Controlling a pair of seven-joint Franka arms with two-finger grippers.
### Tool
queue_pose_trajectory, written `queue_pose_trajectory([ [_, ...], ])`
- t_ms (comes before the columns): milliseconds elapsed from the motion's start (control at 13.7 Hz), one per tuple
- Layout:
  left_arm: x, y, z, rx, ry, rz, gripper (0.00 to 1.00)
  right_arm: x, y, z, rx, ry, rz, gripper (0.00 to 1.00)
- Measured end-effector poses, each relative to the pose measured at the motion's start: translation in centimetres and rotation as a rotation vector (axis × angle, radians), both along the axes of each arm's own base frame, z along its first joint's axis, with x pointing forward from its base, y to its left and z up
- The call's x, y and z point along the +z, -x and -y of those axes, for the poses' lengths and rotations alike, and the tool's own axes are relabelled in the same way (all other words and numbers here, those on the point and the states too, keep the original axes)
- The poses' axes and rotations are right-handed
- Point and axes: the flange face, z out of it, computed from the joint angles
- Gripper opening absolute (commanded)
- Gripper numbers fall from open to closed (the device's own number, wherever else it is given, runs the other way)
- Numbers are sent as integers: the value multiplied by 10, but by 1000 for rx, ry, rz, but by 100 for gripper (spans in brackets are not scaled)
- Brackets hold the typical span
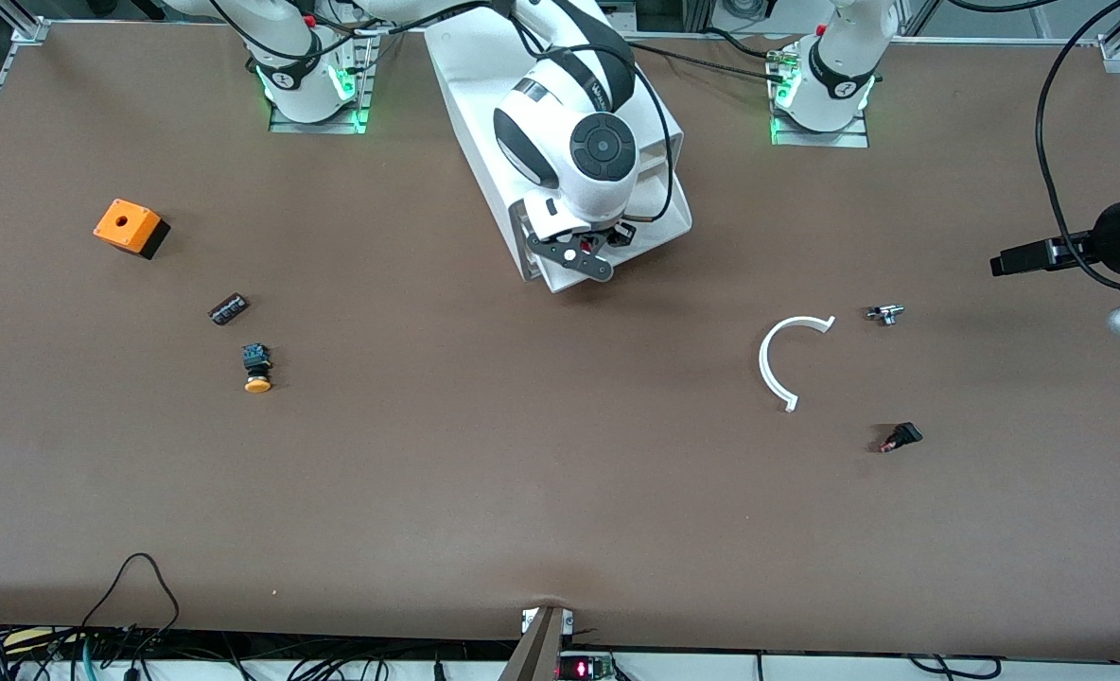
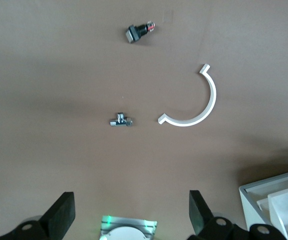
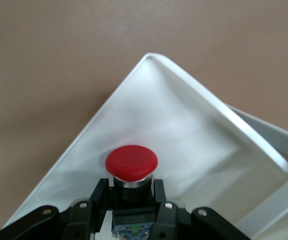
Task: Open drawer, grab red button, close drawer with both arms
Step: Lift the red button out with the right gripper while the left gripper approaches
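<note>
Here, button [image 3: 131, 162] clamped in right gripper [image 3: 131, 200], over drawer [image 3: 184, 130]

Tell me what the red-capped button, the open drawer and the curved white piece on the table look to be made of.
Button: glossy red cap, probably plastic, above a shiny metal-looking collar; the right gripper is shut on its body over the drawer.
Drawer: smooth white walls with a soft sheen, likely plastic.
Curved white piece: matte white, thin and rigid, seemingly plastic too.
The left gripper waits open over the table.
</note>
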Motion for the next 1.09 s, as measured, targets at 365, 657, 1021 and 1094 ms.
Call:
queue_pose_trajectory([
  [365, 1, -5, 4, -74, -15, 38, 100, 16, -29, 17, -5, -33, 27, 18],
  [657, -7, -8, 10, -95, -7, 33, 100, 26, -49, 37, 10, -42, 26, 18],
  [1021, -40, -20, 63, -164, 9, 21, 100, 51, -118, 121, 134, -69, -8, 18],
  [1094, -42, -22, 78, -175, -13, 30, 100, 54, -131, 139, 172, -85, -3, 18],
])
